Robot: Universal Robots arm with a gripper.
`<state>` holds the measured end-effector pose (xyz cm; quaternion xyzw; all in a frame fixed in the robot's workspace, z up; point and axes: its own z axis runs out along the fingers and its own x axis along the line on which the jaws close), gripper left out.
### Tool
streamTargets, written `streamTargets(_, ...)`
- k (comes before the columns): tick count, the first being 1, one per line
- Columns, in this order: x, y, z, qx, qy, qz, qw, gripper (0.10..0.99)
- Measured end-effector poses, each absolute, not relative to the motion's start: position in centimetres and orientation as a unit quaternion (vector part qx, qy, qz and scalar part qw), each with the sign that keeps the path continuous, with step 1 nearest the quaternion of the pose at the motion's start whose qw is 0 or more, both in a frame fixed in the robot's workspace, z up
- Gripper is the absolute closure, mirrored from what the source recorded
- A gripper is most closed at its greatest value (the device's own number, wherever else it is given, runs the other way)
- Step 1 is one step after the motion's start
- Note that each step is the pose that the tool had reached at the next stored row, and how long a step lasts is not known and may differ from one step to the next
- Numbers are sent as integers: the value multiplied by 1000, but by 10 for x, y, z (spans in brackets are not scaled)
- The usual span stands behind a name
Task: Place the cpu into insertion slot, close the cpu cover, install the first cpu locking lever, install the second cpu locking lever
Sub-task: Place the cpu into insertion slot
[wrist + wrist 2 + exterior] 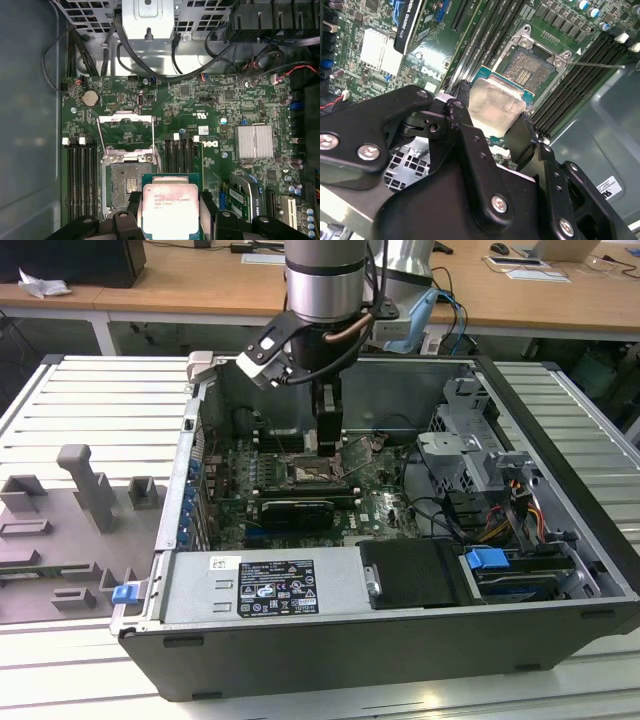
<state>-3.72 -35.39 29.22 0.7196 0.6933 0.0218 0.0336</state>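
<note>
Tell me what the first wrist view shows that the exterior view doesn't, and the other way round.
First wrist view: the cpu close up, silver top face toward the camera, gripped by the hand and not yet in the insertion slot. The cpu cover is flipped open, and there is a finned heatsink.
Exterior view: the whole computer case, the arm, the power supply, and a grey fixture tray on the exterior view's left.
Shared: the green motherboard, the insertion slot, and the hand over it.
</note>
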Motion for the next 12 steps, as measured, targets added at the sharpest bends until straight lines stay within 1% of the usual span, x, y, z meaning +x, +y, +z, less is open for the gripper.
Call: streamTargets(12,-37,-350,275,705,708,23,32,545)
